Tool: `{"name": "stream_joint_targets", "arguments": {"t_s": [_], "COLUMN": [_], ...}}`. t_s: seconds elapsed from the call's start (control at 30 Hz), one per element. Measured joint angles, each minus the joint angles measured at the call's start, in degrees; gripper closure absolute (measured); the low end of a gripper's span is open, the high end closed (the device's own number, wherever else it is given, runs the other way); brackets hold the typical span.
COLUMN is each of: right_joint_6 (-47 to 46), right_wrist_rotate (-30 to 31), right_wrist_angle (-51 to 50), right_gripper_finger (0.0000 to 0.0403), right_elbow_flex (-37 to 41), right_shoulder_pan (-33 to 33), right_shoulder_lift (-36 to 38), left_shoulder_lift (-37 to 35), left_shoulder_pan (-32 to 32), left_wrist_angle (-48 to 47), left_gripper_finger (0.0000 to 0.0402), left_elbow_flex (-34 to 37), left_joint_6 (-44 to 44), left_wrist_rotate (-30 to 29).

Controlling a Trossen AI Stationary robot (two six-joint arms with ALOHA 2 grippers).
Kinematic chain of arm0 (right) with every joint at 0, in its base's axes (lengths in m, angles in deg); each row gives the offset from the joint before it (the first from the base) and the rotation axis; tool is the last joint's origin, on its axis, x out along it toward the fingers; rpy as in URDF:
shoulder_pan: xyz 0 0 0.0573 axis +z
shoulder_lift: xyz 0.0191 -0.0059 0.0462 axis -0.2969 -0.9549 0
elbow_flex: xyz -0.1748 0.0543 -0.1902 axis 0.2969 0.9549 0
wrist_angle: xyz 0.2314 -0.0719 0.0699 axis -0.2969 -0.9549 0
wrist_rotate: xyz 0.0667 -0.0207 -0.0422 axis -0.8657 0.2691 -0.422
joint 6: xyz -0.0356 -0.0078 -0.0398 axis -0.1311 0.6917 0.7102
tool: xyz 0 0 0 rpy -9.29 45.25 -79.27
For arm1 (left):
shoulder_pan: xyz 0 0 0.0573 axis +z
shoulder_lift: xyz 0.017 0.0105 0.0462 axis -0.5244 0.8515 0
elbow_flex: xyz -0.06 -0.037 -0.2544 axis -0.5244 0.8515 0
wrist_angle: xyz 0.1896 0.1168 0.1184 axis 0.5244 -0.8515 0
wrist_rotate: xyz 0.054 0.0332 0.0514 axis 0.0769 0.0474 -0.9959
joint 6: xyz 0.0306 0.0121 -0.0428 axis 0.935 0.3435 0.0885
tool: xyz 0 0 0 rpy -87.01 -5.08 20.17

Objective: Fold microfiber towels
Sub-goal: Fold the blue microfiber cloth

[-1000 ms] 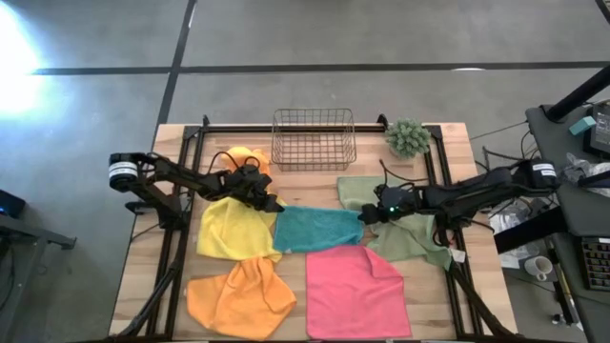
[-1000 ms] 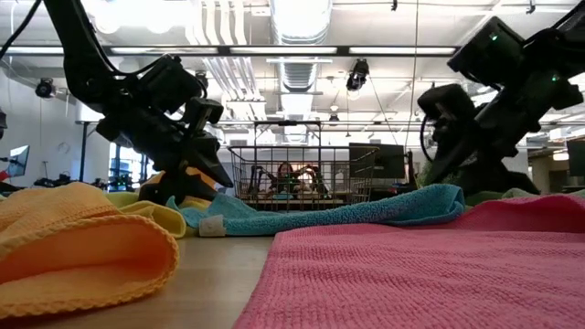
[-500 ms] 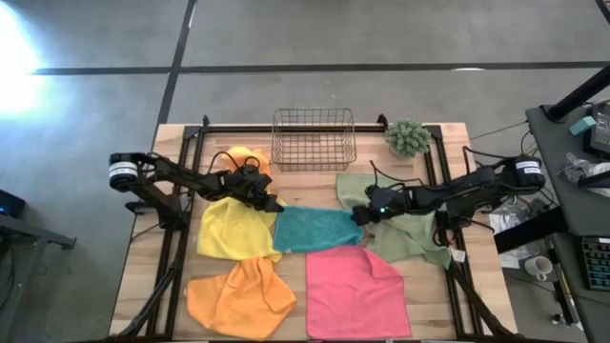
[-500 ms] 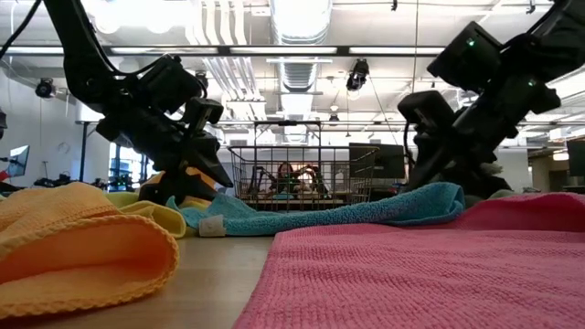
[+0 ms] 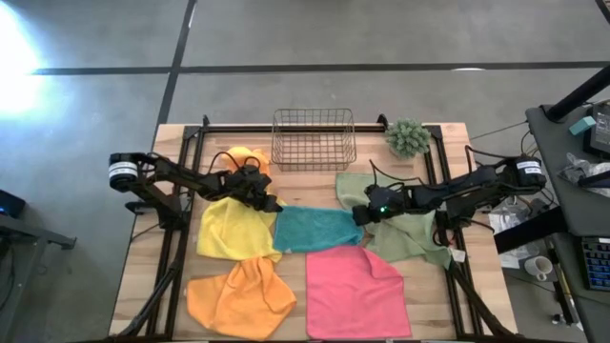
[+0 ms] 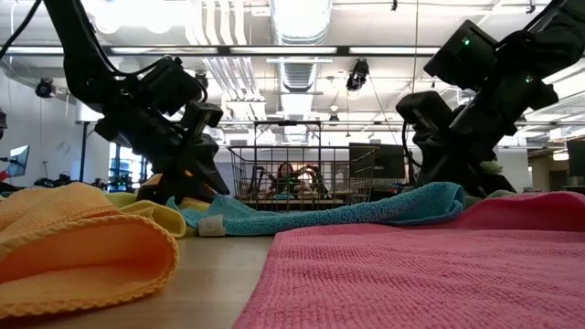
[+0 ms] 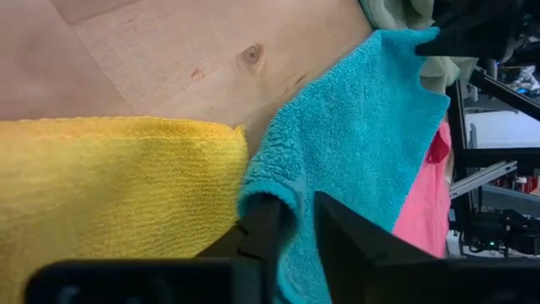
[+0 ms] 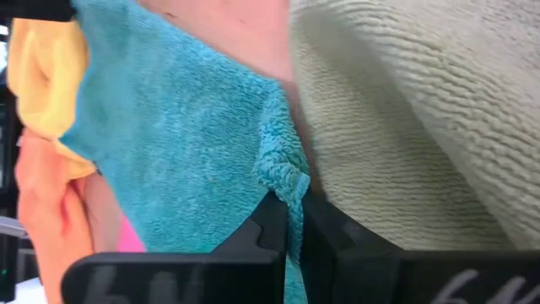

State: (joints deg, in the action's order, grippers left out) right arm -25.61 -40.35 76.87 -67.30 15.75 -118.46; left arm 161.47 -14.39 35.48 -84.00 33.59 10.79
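Note:
The teal towel (image 5: 319,229) lies spread on the table's middle, with its near edge on the pink towel (image 5: 355,291). My left gripper (image 5: 275,204) comes in over the yellow towel (image 5: 233,229) and is closing on the teal towel's far left corner. My right gripper (image 5: 359,217) reaches over the olive green towel (image 5: 405,233) and is shut on the teal towel's far right corner. One orange towel (image 5: 238,297) lies crumpled at the near left. Another orange towel (image 5: 243,155) lies bunched behind my left arm. My left gripper has the teal towel's far left corner (image 7: 285,198) between its two fingers, where the edge curls over. The fingers slant down from the table's left. The towel's other parts lie on the table. My right gripper pinches the teal towel's far right corner (image 8: 283,179) between its two fingers, at the frayed edge beside the olive green towel. The fingers slant down from the table's right. The corner sits low by the table, and the towel's middle lies slack.
A wire basket (image 5: 314,138) stands at the far middle of the table. A small green spiky plant (image 5: 408,137) stands at the far right. Black frame rails run along both sides. Bare wood shows between the basket and the teal towel.
My right gripper has moved toward the table's left, up to the teal towel's far right corner, and has shut on it. My left gripper has stayed in place, and its fingers have closed in on the far left corner. The towel lies as before.

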Motion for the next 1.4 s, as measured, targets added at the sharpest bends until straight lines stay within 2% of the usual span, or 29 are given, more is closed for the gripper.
{"name": "stream_joint_targets", "arguments": {"t_s": [0.13, 0.37, 0.53, 0.73, 0.93, 1.03, 1.1, 1.2, 1.4], "right_joint_6": [0.1, 2.2, 5.0, 11.0, 15.7, 16.8, 16.4, 17.7, 16.9], "right_wrist_rotate": [0.0, 0.0, 0.0, 0.1, 3.2, 3.6, 6.1, 5.9, 13.8], "right_wrist_angle": [0.0, -0.4, -1.9, -15.8, -27.2, -27.6, -28.4, -29.0, -28.8], "right_gripper_finger": [0.0394, 0.0394, 0.0394, 0.0394, 0.0394, 0.0394, 0.0394, 0.0394, 0.0394], "right_elbow_flex": [0.0, -0.5, -2.3, -8.8, -15.7, -18.1, -19.5, -20.6, -20.8], "right_shoulder_pan": [0.0, 0.0, 0.1, 0.1, 0.7, 1.5, 2.5, 3.4, 6.6], "right_shoulder_lift": [1.1, 3.8, 6.4, 11.0, 14.6, 15.2, 15.3, 15.2, 15.6], "left_shoulder_lift": [0.0, -1.2, -4.6, -12.0, -21.5, -26.0, -29.2, -33.5, -38.6], "left_shoulder_pan": [0.0, 0.0, 0.0, 0.0, 0.0, -0.1, -0.1, -0.1, -0.3], "left_wrist_angle": [0.0, 0.1, 0.0, -1.7, -12.5, -13.8, -13.6, -14.6, -21.7], "left_gripper_finger": [0.0394, 0.0399, 0.04, 0.04, 0.04, 0.04, 0.04, 0.04, 0.04], "left_elbow_flex": [0.0, 0.0, 0.0, 0.0, 0.1, 0.2, 0.2, 0.2, 0.2], "left_joint_6": [1.2, 2.3, 2.4, 3.0, 7.6, 8.3, 8.4, 8.4, 8.9], "left_wrist_rotate": [-0.1, 0.3, 2.0, 3.6, 3.0, 2.8, 2.6, 0.9, 0.1]}}
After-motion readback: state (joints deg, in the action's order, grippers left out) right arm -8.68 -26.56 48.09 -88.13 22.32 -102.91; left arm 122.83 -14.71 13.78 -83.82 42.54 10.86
